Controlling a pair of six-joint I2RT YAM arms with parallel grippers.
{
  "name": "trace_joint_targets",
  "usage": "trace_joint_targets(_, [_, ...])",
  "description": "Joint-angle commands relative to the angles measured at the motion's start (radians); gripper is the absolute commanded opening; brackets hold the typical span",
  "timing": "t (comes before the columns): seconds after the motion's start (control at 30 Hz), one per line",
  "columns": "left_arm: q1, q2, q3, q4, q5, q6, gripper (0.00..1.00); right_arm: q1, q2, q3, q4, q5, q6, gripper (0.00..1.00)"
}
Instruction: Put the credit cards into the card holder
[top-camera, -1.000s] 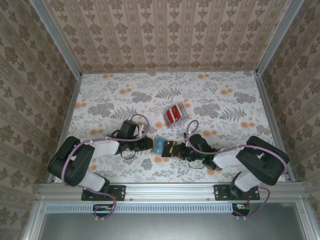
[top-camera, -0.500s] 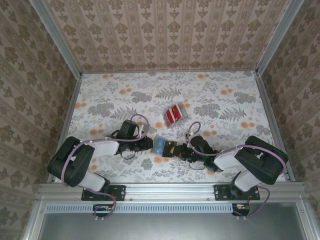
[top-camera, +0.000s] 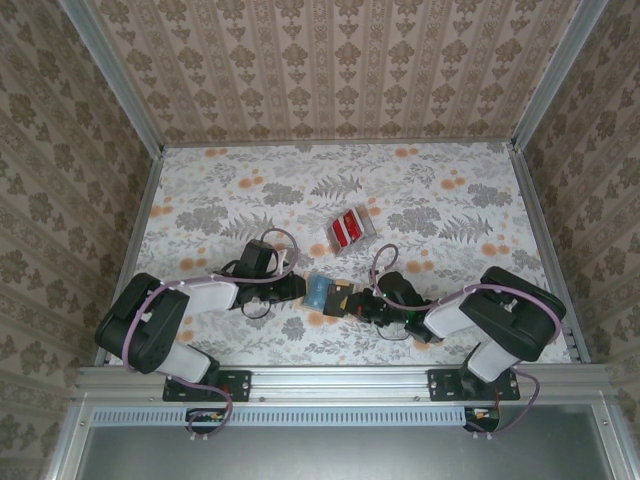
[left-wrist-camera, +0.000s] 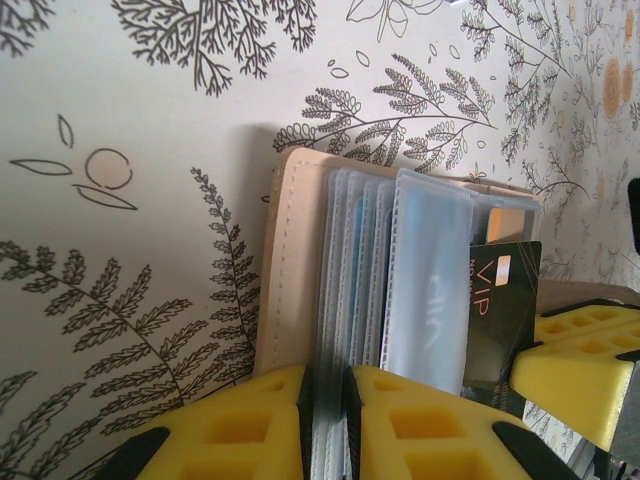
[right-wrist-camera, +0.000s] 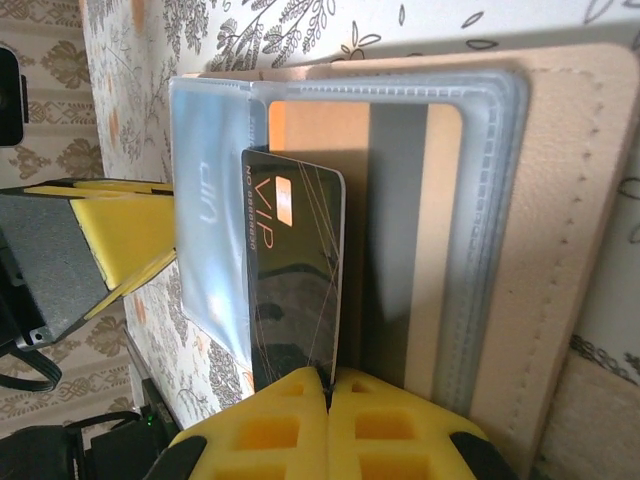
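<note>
The card holder (top-camera: 318, 291) lies open on the desk (top-camera: 450, 200), close to the near edge and about midway along it, tan cover down and clear sleeves (left-wrist-camera: 430, 270) fanned upward. My left claw (left-wrist-camera: 328, 400) is narrowed onto a bunch of those sleeves, its yellow pads (left-wrist-camera: 250, 425) pinching them from both sides. My right claw (right-wrist-camera: 328, 385) is clamped tight on one end of a black card (right-wrist-camera: 295, 280) with gold lettering, whose other end lies across the sleeves. I cannot tell whether it has entered a pocket. The red cards (top-camera: 349, 228) sit in a small pile farther back, near the middle of the desk, well apart from both claws.
</note>
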Motion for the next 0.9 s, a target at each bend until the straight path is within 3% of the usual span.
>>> trace_joint_targets(0.0, [-0.013,-0.005,-0.014,-0.022,0.015,-0.009,0.19,0.002,0.034,0.014,-0.009,-0.011,0.020,0.00])
trace_joint_targets(0.4, [-0.013,-0.010,-0.009,-0.025,0.015,-0.008,0.19,-0.022,0.009,-0.017,-0.016,0.030,0.051,0.00])
trace_joint_targets(0.87, [-0.015,0.009,-0.005,-0.012,0.019,-0.009,0.19,-0.022,-0.070,-0.003,-0.147,0.004,0.030,0.00])
